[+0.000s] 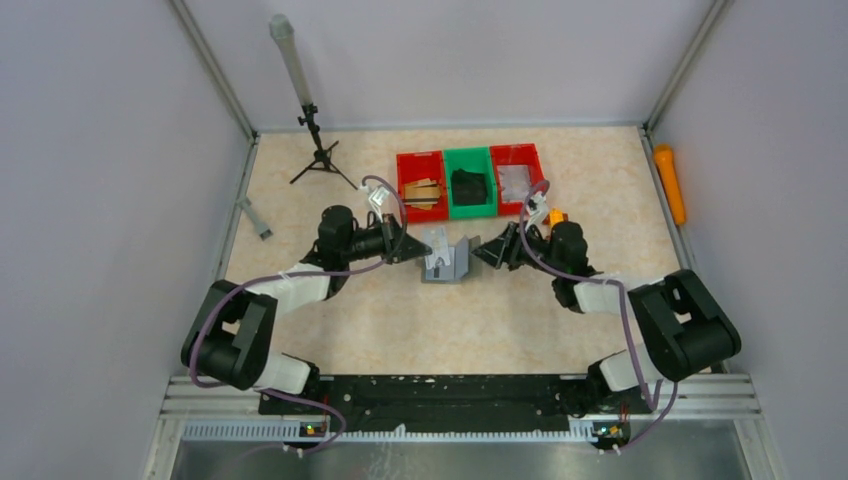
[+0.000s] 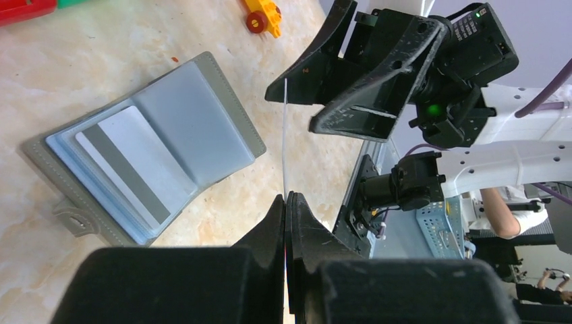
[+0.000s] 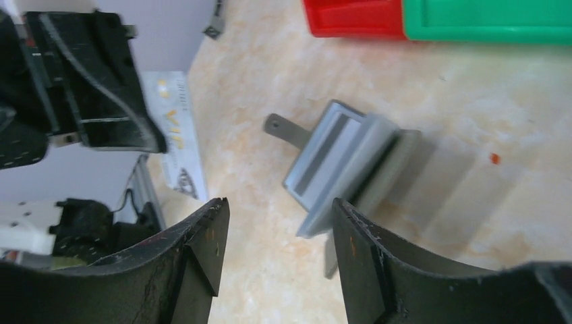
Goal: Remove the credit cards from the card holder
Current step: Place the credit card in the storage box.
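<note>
**One out, one in, two counted**

The card holder lies open on the table, between the two grippers. The first credit card, white with a grey stripe, sits in a pocket of the holder, on the half that carries the small tab. The second credit card, pale with gold lettering, is clear of the holder and held up above it. It is clamped between the closed fingers of the left gripper, and the left wrist view shows it edge-on as a thin white line. The right gripper hangs on the opposite side of the holder, its two fingers spread apart and holding nothing. Beyond the holder three bins stand in a row: one green bin between two red bins
</note>
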